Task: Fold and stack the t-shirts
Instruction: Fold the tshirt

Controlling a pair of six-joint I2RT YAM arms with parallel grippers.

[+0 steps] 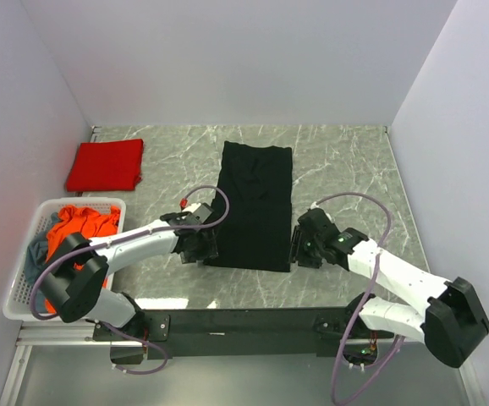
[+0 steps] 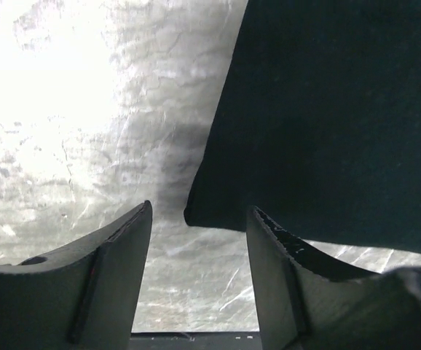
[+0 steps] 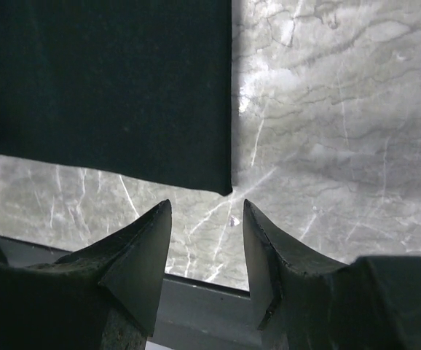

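Observation:
A black t-shirt lies flat in the middle of the table, folded into a long strip. My left gripper is open just off its near left corner, nothing between the fingers. My right gripper is open just off the near right corner, also holding nothing. A folded bright red t-shirt lies at the back left. An orange-red t-shirt and a grey-blue one sit crumpled in the basket.
The white perforated basket stands at the left edge, beside my left arm. White walls close the table on three sides. The dark base rail runs along the near edge.

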